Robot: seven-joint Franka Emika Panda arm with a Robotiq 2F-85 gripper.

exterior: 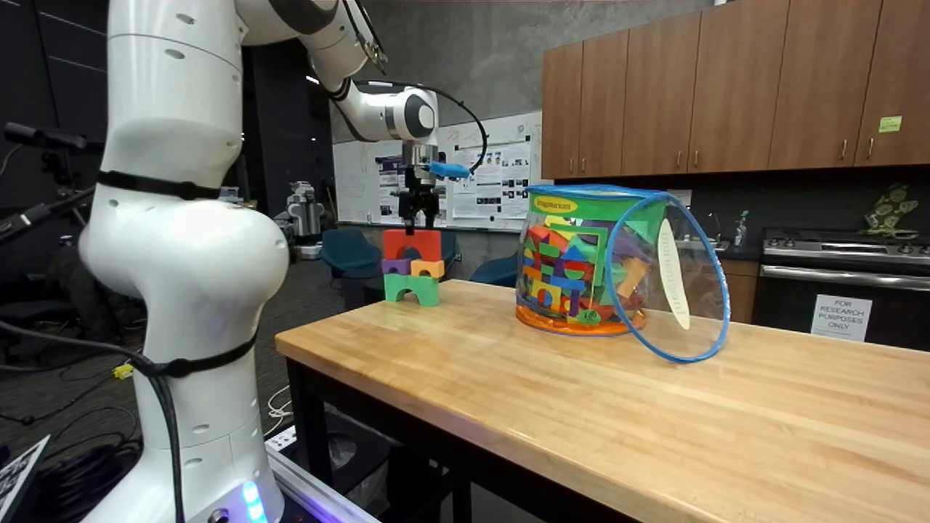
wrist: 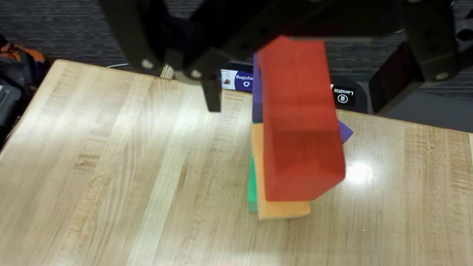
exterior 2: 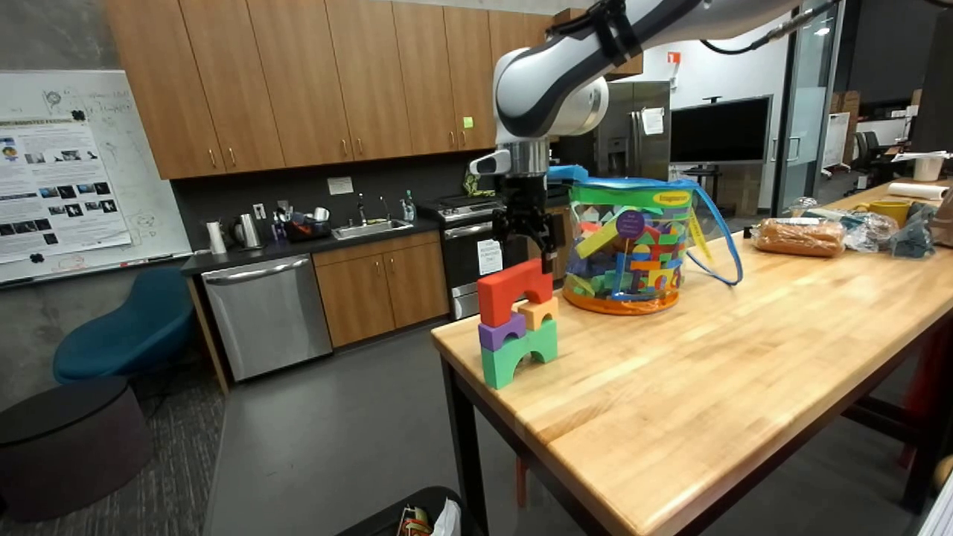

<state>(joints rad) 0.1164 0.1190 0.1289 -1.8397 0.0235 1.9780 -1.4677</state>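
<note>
On the butcher-block table (exterior: 508, 378) stands a clear zip drum (exterior: 603, 202); at its nine o'clock, in an exterior view, a tower (exterior: 415, 268). The gripper (exterior: 420, 224) hangs over it, fingers (wrist: 212, 94) spread clear of the red arch (wrist: 301, 125). Three tiers are up: green arch (exterior: 412, 282) below, orange arch (exterior 2: 542, 311) and purple arch (exterior 2: 497, 333) between, red atop; more blocks (exterior: 558, 272) lie unused in the drum.

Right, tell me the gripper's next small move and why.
Probably raise the black gripper straight up: in the wrist view its jaws stand wide apart, with a gap on either side of the red arch-shaped block, which rests across the small purple arch-shaped block and small orange arch-shaped block.
</note>
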